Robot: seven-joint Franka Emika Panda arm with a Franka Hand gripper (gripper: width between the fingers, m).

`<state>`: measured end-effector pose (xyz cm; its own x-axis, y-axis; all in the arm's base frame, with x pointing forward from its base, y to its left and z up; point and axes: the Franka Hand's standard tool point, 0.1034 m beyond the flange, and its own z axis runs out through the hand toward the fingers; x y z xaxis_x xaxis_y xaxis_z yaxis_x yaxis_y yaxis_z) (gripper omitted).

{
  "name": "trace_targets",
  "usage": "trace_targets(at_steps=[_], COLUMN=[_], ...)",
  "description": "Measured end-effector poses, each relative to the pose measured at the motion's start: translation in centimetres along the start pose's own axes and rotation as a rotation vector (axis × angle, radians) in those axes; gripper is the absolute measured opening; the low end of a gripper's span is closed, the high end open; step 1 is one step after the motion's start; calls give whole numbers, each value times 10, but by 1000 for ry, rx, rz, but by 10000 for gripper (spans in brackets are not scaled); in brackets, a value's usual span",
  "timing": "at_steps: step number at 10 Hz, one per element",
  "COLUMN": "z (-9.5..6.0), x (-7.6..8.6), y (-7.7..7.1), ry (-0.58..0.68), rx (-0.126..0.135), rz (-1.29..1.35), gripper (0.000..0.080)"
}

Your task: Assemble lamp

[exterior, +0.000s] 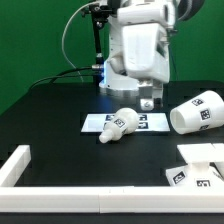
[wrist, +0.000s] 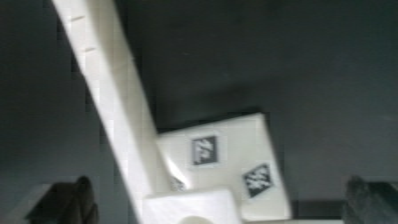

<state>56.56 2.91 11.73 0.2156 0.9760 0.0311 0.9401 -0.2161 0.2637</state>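
Bulb (exterior: 120, 125) — on its side across marker board (exterior: 90, 124), near jaws. Jaws spread wide, empty. Shade (exterior: 198, 112) tipped over at exterior view's right. Probable pick: straddle bulb's neck squarely, close gently — liable to roll.

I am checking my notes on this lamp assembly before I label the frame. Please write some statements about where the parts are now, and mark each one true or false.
1. The shade lies on its side at the exterior view's right. True.
2. The gripper holds the bulb. False: the bulb lies loose by the marker board, and the open gripper holds nothing.
3. The base block sits at the exterior view's lower right, apart from the shade. True.
4. The bulb is already mounted on the base block. False: the two parts lie well apart.
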Motion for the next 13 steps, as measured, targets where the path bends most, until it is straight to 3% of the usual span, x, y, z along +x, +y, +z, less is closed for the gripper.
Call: trace_targets(at_steps=[1,3,7,8,9,10,11,13], z=[0,0,1,4,9,12,12,12], x=[7,18,14,-3,-11,-10,-7,-9], y=[-4,-7,-7,-24,-37,-46,-53,-50], ry=[-62,-71,-73,-128,-183,-213,-216,-214], rx=[67,65,74,187,277,303,307,307], rz=[-39,-155,-209,-172,-134,-106,-104,-105], gripper=[698,698,698,698,698,698,698,698])
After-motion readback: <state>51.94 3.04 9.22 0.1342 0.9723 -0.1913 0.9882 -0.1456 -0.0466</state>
